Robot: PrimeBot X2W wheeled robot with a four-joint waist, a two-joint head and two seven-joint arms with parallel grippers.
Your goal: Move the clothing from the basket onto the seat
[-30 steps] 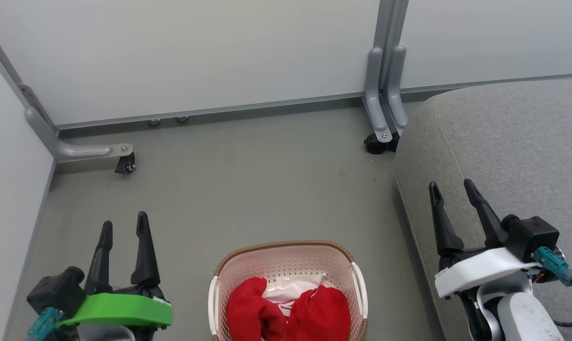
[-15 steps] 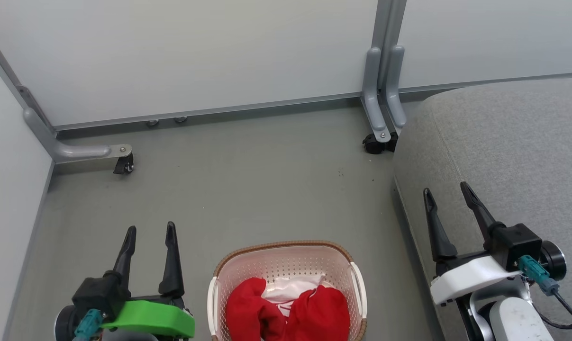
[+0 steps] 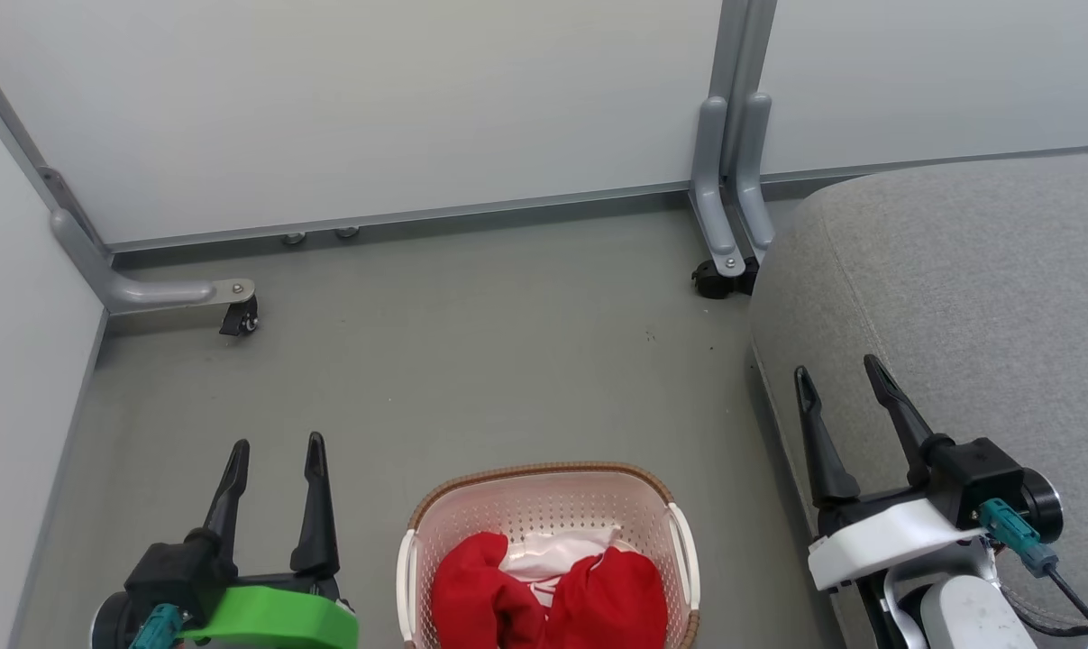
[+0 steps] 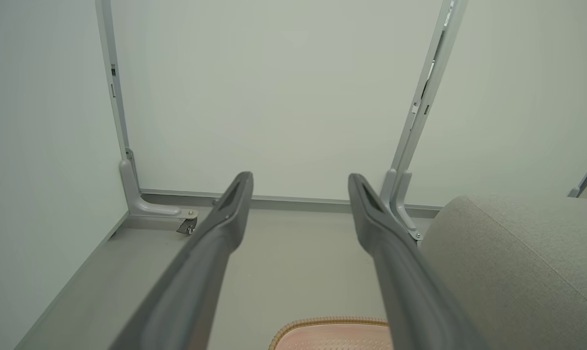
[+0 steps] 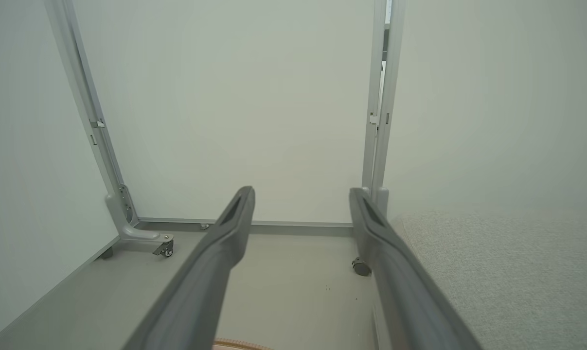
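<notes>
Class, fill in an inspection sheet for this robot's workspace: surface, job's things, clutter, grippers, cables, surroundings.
Surface: grey floor, a few dark specks.
Job's things: basket on the floor between the grippers, with the red clothing inside; seat to its right, nothing on the part in view.
Clutter: nothing seen.
Grippers: left gripper and right gripper both have jaws open and hold nothing.
Cables: black cable runs from the teal right plug at the wrist; a teal left plug sits at the other wrist.
Surroundings: white panels on grey posts with castors.
</notes>
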